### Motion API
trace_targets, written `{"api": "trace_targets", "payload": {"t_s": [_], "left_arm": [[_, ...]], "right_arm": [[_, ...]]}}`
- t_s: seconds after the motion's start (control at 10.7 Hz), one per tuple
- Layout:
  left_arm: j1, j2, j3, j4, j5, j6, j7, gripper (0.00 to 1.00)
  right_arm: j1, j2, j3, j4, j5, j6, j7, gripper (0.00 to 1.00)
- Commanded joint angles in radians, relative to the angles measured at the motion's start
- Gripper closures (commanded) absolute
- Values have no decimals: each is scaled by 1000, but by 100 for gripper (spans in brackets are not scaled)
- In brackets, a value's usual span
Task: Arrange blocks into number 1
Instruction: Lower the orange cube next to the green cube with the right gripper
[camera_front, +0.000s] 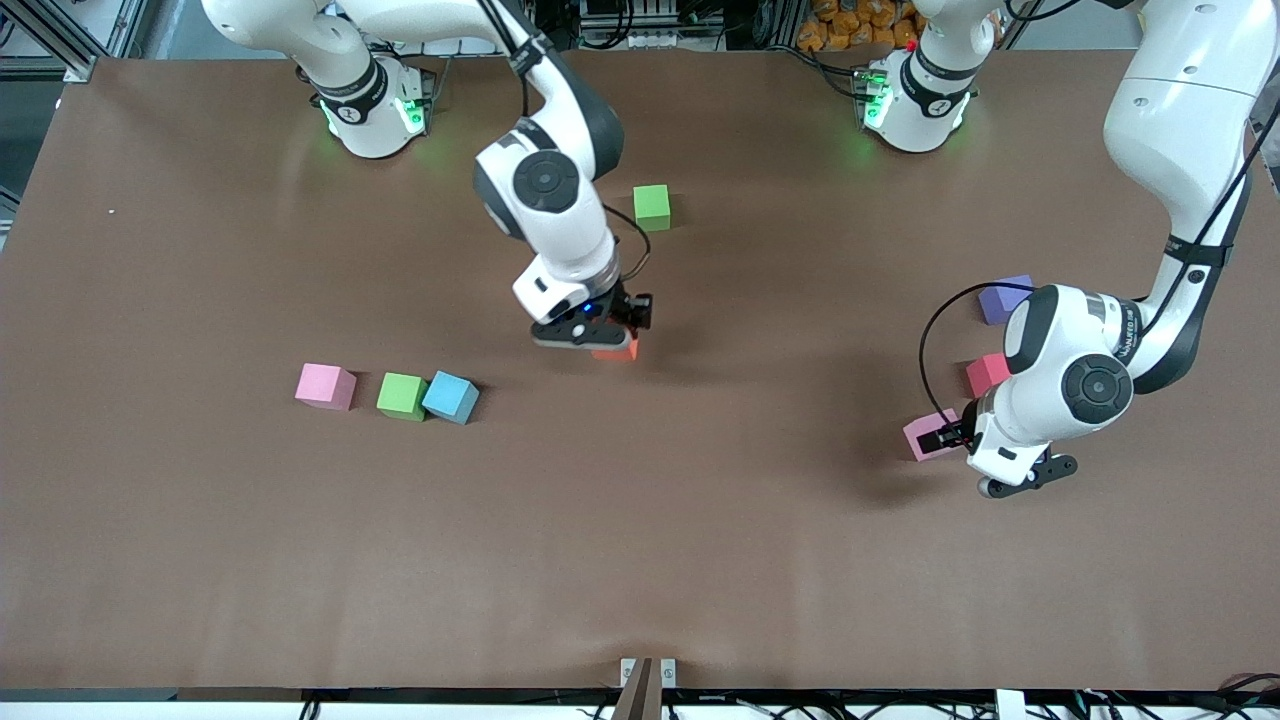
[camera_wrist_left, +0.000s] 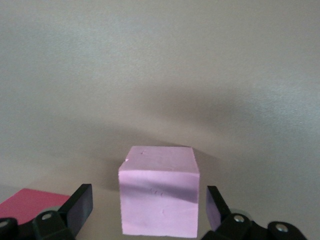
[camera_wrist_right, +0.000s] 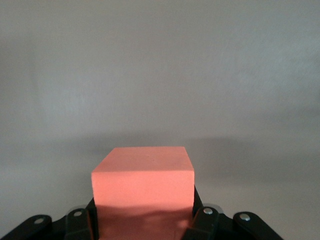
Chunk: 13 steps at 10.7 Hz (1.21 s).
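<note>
Front view, read from the right arm's end of the bench (camera_front: 200, 560) toward the left arm's end. A pink block (camera_front: 325, 386), a green block (camera_front: 402, 396) and a blue block (camera_front: 451, 397) are lying in a row, the green and blue touching, the pink just apart. At about two o'clock from this row, the right gripper (camera_front: 612, 335) is standing well above the middle of the bench, its jaws clamping an orange block (camera_front: 616, 350) from both sides; the right wrist view shows the orange block (camera_wrist_right: 143, 182) filling the gap between the fingers (camera_wrist_right: 204, 222). A second green block (camera_front: 652, 207) is sitting at twelve o'clock from this gripper, farther from the front camera and clear of it. Toward the left arm's end, the left gripper (camera_front: 950, 436) is straddling a second pink block (camera_front: 925, 437), jaws wide and not touching it, as the left wrist view confirms (camera_wrist_left: 159, 196). A red block (camera_front: 985, 373) is lying at one o'clock, just beside it, and a purple block (camera_front: 1003, 298) farther on; the left arm's wrist is partly covering both.
</note>
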Motion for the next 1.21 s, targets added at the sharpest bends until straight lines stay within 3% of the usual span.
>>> {"api": "trace_targets", "payload": {"t_s": [0.0,0.65,0.75,0.84,1.12], "left_arm": [[-15,38,-4,20,14,21,-20,0],[-24,74,0,12,27,22,-13,0],[-18,73,0,10,27,22,-1,73],[-16,73,0,9,27,22,-1,100],[-16,73,0,10,26,22,-2,100]], "right_arm": [[52,-29,16,-43,15,7,20,36],[203,-20,35,-132,13,18,209,36],[206,-7,36,-132,13,21,209,37],[222,4,36,-133,15,35,210,37],[223,17,36,-144,13,55,209,37]]}}
